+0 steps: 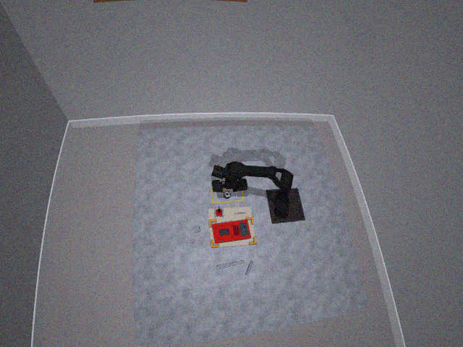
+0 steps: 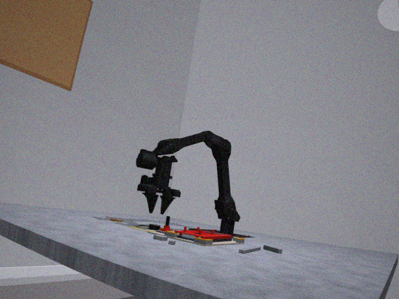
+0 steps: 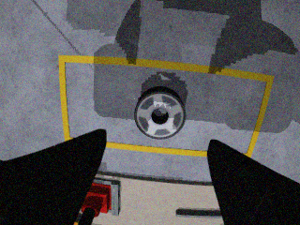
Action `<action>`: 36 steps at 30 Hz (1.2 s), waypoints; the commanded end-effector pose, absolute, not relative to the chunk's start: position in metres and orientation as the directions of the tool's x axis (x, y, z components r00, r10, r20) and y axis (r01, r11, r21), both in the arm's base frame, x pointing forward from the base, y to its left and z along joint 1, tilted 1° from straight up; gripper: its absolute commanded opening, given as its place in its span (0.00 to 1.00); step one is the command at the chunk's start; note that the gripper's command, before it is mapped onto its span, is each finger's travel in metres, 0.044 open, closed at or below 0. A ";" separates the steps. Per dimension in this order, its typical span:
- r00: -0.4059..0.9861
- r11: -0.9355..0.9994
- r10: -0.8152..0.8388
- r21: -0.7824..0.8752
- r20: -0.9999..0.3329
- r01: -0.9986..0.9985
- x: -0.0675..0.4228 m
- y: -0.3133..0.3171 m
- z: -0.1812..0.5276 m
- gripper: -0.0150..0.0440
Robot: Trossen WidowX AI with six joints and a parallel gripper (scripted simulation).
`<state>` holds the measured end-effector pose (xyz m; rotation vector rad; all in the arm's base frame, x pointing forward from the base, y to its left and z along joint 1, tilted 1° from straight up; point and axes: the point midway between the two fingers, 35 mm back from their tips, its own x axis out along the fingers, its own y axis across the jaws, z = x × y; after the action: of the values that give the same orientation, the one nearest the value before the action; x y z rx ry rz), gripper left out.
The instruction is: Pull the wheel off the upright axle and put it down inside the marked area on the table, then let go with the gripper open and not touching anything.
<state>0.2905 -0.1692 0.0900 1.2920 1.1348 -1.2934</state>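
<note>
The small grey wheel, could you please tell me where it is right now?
In the wrist view the small grey wheel lies on the table inside the yellow-outlined rectangle, near its front edge, below the open end effector and untouched by it.

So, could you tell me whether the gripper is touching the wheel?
No, in the wrist view the wheel lies inside the yellow outline, apart from both fingers of the open gripper.
</note>
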 end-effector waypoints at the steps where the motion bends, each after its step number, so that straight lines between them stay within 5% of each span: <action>1: 0.006 -0.115 -0.012 0.007 -1.000 0.993 0.290 -0.169 0.102 0.76; 7: 0.006 -0.116 -0.011 0.007 -1.000 0.993 0.248 -0.144 0.127 1.00; 12: 0.000 -0.115 -0.008 0.001 -1.000 0.993 0.213 -0.123 0.146 1.00; 36: 0.000 -0.115 -0.008 0.001 -1.000 0.993 0.213 -0.123 0.146 1.00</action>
<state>0.2148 -0.1242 0.1475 1.2887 1.1407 -1.2921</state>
